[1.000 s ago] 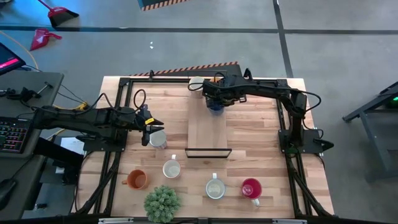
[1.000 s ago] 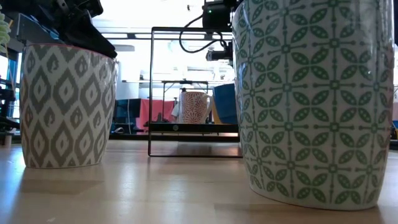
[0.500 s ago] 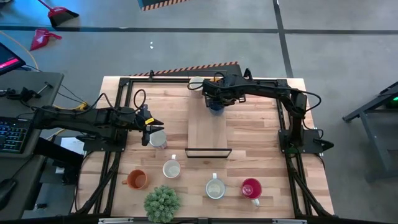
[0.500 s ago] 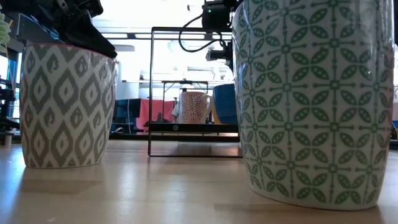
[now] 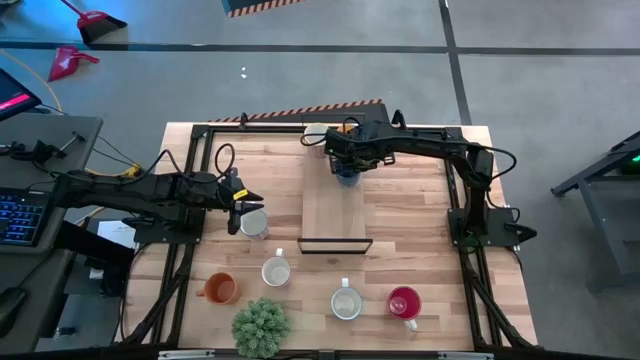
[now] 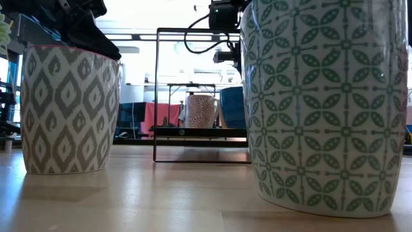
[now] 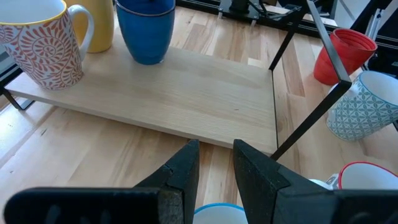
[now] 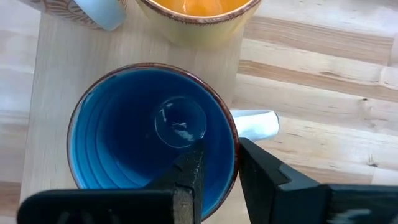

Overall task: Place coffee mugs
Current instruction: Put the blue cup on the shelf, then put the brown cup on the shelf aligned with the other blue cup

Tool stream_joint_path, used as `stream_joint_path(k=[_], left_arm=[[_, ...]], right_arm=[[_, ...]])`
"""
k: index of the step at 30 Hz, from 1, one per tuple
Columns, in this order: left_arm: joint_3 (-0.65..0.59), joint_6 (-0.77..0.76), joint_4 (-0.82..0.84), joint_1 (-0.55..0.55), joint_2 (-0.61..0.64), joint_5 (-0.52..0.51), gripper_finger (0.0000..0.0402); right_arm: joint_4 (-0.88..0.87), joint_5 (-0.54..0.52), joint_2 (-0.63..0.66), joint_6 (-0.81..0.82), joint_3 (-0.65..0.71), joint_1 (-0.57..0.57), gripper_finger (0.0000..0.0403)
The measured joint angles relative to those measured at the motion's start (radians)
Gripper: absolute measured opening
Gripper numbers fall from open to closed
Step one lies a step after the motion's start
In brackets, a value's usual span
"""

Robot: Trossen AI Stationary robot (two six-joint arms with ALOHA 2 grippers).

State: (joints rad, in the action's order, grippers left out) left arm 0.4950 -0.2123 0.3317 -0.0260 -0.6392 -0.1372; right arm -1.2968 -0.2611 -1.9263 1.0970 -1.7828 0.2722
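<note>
Right gripper (image 8: 217,165) fingers pinch the glossy, ridged blue mug (image 8: 134,134) rim, seemingly.

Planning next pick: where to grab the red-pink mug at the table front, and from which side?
Pinch the rim wall of the red-pink mug from straight above, one finger inside: it stands upright, mouth open. Take the far side of the rim, since its handle points toward the table's front edge.

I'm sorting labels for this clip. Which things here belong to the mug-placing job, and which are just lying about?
Job: blue mug on the wooden board, under the right gripper; mug at the left gripper; orange mug; red mug.
Lying about: green plant ball.
</note>
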Motion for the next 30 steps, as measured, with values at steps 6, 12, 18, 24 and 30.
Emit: stream_joint_path(k=[6, 12, 18, 24, 30], left_arm=[[0.0, 0.0, 0.0, 0.0, 0.0, 0.0, 0.0085], [0.0, -0.001, 0.0, 0.0, 0.0, 0.0, 0.0085], [0.0, -0.001, 0.0, 0.0, 0.0, 0.0, 0.0085], [0.0, -0.001, 0.0, 0.0, 0.0, 0.0, 0.0085], [0.0, -0.001, 0.0, 0.0, 0.0, 0.0, 0.0085]], right_arm=[[-0.005, -0.003, 0.0, -0.02, 0.0, 0.0, 0.0069], [-0.005, -0.002, 0.0, -0.048, 0.0, 0.002, 0.0069], [-0.008, -0.004, 0.0, -0.059, 0.0, 0.003, 0.0088], [-0.008, -0.041, 0.0, -0.051, 0.0, 0.003, 0.0126], [-0.009, -0.058, 0.002, -0.051, -0.004, 0.003, 0.0142]])
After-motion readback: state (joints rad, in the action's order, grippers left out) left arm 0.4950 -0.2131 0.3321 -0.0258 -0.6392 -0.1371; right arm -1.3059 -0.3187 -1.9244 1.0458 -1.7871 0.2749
